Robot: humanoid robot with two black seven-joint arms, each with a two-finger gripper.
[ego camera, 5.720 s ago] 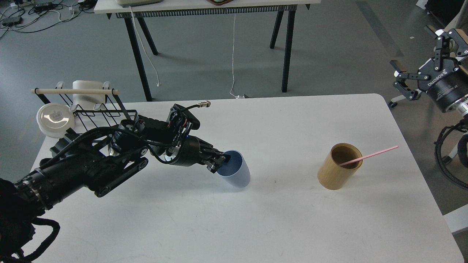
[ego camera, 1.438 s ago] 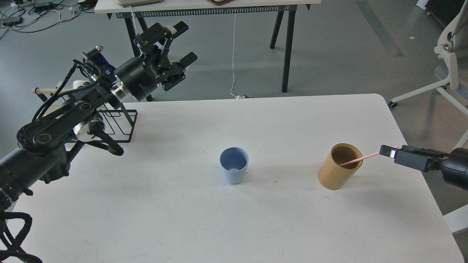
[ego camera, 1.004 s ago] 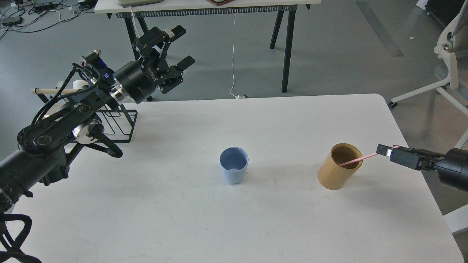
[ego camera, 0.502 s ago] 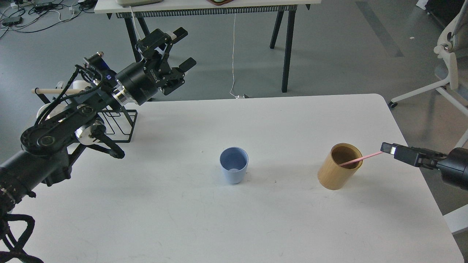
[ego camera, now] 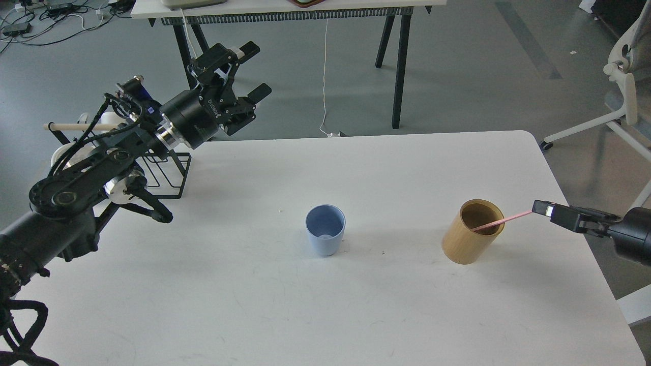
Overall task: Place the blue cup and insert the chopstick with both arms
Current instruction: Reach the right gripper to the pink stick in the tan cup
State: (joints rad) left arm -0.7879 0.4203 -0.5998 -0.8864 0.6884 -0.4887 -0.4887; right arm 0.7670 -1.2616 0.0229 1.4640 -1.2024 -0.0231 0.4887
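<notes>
The blue cup [ego camera: 325, 237] stands upright and empty near the middle of the white table [ego camera: 356, 315]. The pink chopstick [ego camera: 503, 221] leans in the tan wooden holder [ego camera: 472, 232], its top end pointing right. My right gripper [ego camera: 542, 209] comes in from the right, level with the chopstick's outer end and covering it. It is seen side-on, so I cannot tell whether its fingers are closed on the stick. My left gripper [ego camera: 254, 70] is open and empty, raised above the table's far left edge, well away from the cup.
A black wire rack [ego camera: 165, 170] with a wooden rod [ego camera: 63, 126] stands at the table's far left, partly behind my left arm. A second table's legs [ego camera: 399, 66] stand beyond. A white chair [ego camera: 628, 76] is at the right.
Since 5.7 s ago the left gripper has let go of the blue cup, now upright, and risen to the far left. The right gripper has come down to the chopstick's end and shifted nearer and slightly left.
</notes>
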